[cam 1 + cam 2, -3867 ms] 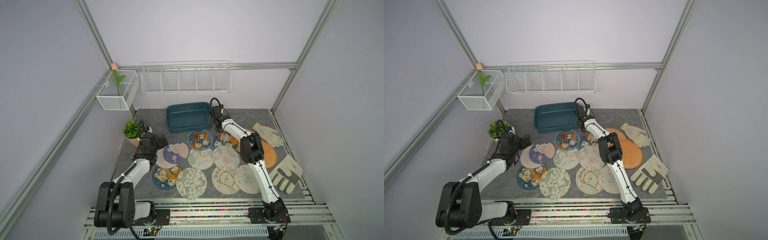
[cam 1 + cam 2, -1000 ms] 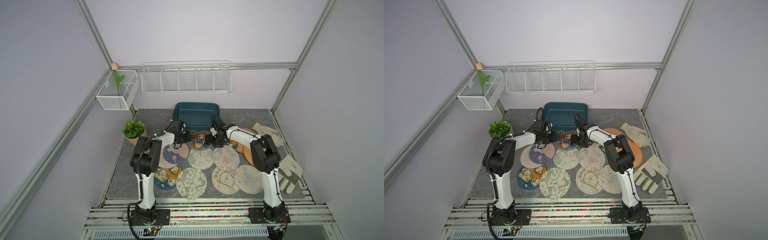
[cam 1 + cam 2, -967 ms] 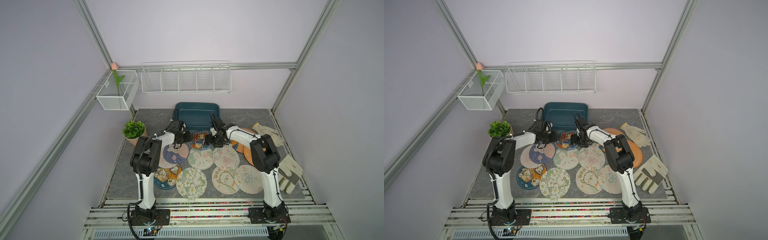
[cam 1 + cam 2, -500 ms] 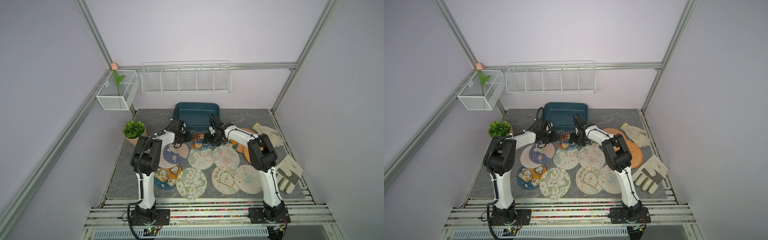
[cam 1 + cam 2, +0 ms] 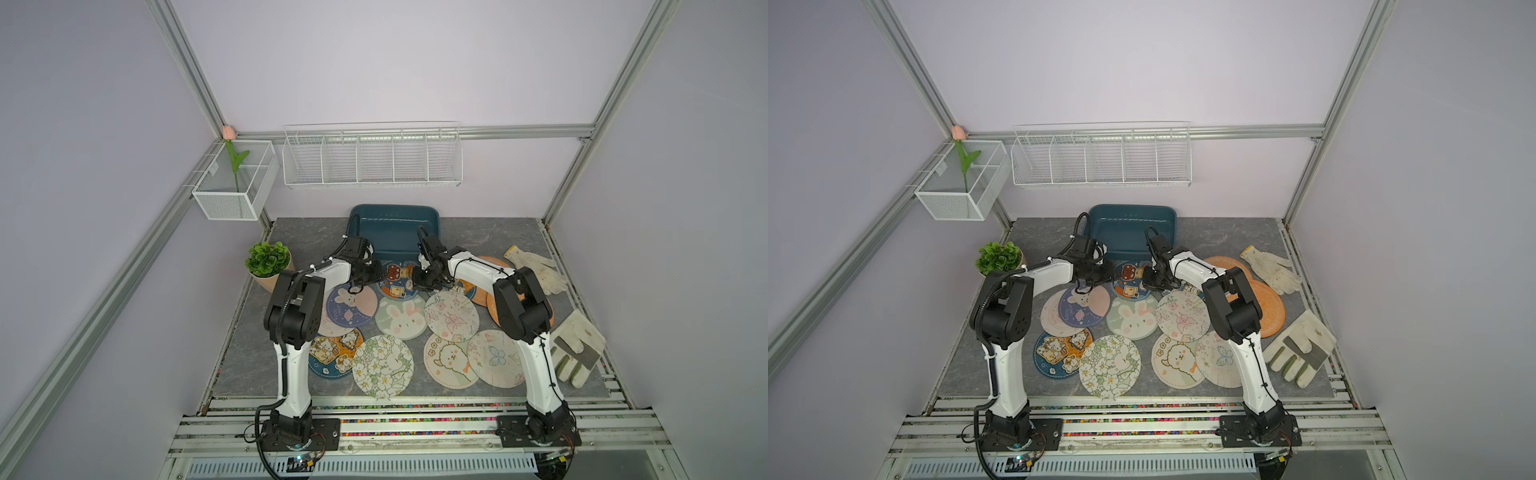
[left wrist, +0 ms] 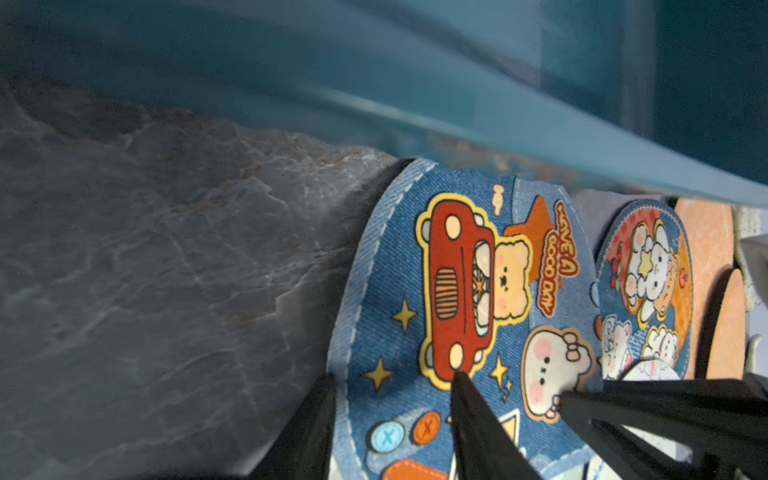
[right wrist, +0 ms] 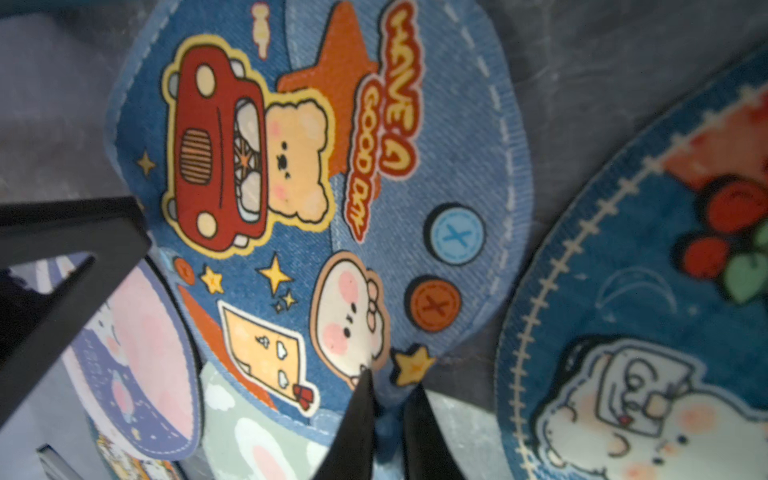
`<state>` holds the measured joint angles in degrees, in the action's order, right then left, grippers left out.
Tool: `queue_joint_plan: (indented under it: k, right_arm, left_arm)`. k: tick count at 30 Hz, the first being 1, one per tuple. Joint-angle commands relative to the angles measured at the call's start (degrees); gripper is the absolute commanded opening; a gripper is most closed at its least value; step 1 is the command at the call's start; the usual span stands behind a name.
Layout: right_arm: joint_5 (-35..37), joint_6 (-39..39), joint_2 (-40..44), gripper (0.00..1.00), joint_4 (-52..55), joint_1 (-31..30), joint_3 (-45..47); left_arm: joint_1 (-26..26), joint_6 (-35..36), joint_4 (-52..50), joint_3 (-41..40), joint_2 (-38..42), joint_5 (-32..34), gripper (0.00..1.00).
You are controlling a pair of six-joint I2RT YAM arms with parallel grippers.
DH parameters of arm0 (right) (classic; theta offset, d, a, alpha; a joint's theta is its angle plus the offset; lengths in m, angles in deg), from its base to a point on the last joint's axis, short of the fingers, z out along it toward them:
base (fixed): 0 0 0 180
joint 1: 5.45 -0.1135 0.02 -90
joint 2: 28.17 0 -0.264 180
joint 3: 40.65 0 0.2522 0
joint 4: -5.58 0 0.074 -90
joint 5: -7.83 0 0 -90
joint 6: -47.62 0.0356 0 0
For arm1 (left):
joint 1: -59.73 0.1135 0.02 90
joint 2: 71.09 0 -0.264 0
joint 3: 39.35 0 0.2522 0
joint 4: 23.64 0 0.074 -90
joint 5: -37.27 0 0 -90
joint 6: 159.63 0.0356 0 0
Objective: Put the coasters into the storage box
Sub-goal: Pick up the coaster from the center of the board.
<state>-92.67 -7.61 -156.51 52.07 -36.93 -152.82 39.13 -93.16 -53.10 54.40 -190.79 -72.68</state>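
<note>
The blue coaster with a red car and a bear (image 5: 397, 279) (image 5: 1130, 280) lies just in front of the teal storage box (image 5: 395, 224) (image 5: 1131, 226). My right gripper (image 7: 390, 380) (image 5: 415, 282) is closing on this coaster's edge (image 7: 332, 166). On the opposite side, my left gripper (image 6: 392, 378) (image 5: 376, 272) stands open astride the coaster's rim (image 6: 457, 291), one finger on the print and one off its edge. Several other coasters, such as a green bunny one (image 5: 401, 318) and plain orange ones (image 5: 490, 266), lie spread over the grey table.
Two off-white gloves (image 5: 536, 266) (image 5: 577, 353) lie at the right. A potted plant (image 5: 268, 259) stands at the left beside my left arm. White wire baskets (image 5: 372, 156) (image 5: 235, 183) hang on the back and left walls. The box wall (image 6: 374, 83) is close behind the coaster.
My right gripper has been closing on the car coaster's edge within the last second. Both arms have barely shifted. Earlier still, the left arm was drawn back by the plant and the box stood further left.
</note>
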Motion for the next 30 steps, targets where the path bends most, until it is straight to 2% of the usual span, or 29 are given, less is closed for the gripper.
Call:
queue_joint_plan:
  k: [1, 9, 16, 23, 30]
  right_arm:
    - [-0.48, -0.18, 1.04, 0.07, 0.29, -0.68, -0.56]
    - [-2.72, -2.09, 6.74, 0.07, 3.82, -1.28, -0.72]
    - [-5.51, -4.06, 10.44, 0.07, 7.49, -1.74, -3.85]
    - [-8.73, -6.23, 11.10, 0.07, 11.71, -2.24, -10.90]
    - [-10.11, -8.30, 7.84, 0.07, 14.62, -2.26, -21.66]
  left_arm:
    - [-0.60, -0.15, -1.99, -0.91, 0.09, -1.50, 0.49]
    - [0.56, -3.38, 2.31, -4.13, 5.89, -2.03, 0.62]
    - [3.30, -6.33, 5.42, -7.81, 10.70, -2.90, 0.67]
    - [5.51, -6.44, 5.54, -10.86, 14.45, -2.72, 0.71]
    - [6.36, -6.53, 6.21, -14.08, 17.05, -2.46, 0.76]
